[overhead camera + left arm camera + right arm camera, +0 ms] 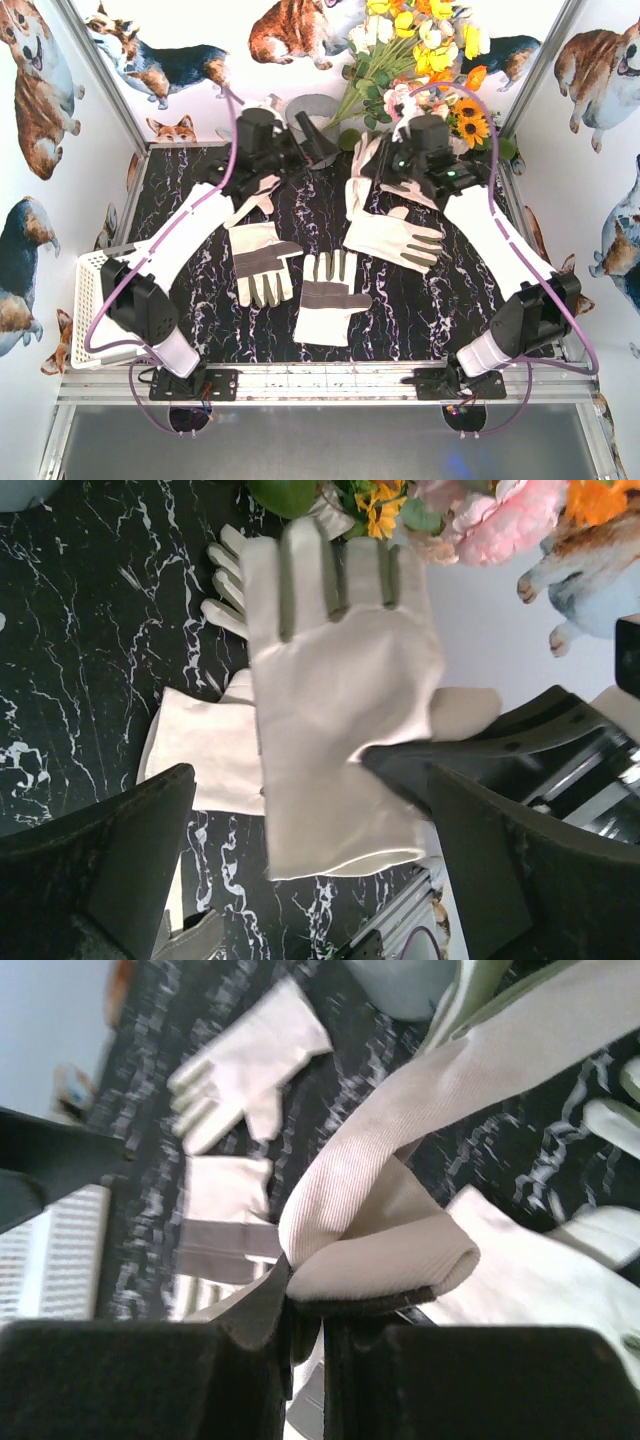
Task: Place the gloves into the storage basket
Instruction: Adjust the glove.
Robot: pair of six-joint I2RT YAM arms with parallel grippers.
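Jaws of the right gripper (300, 1305) are pinched shut on a fold of one glove (375, 1160). The cream fabric leaves the fingertips and runs up and away toward the upper right of the right wrist view.

In the left wrist view the same glove hangs flat, its fingers pointing away toward the flowers (480, 520). Its cuff sits between the jaws of the left gripper (310, 790), which stand wide apart on either side. No contact with either pad is visible. A dark finger of the right gripper reaches in at the thumb side of the glove.

More gloves (265, 262) lie flat on the black marbled table (400, 320). Two with grey-olive palm patches are side by side at mid-table, and one is to the right, below the right wrist. Another lies partly under the left forearm.

The storage basket (88, 300) stands at the table's left edge beside the left arm's elbow, well apart from both grippers and from the gripped glove.

Both arms reach forward from their bases at the near edge and lean inward. Their wrists face each other over the far half of the table, in front of the grey bucket (315, 118).
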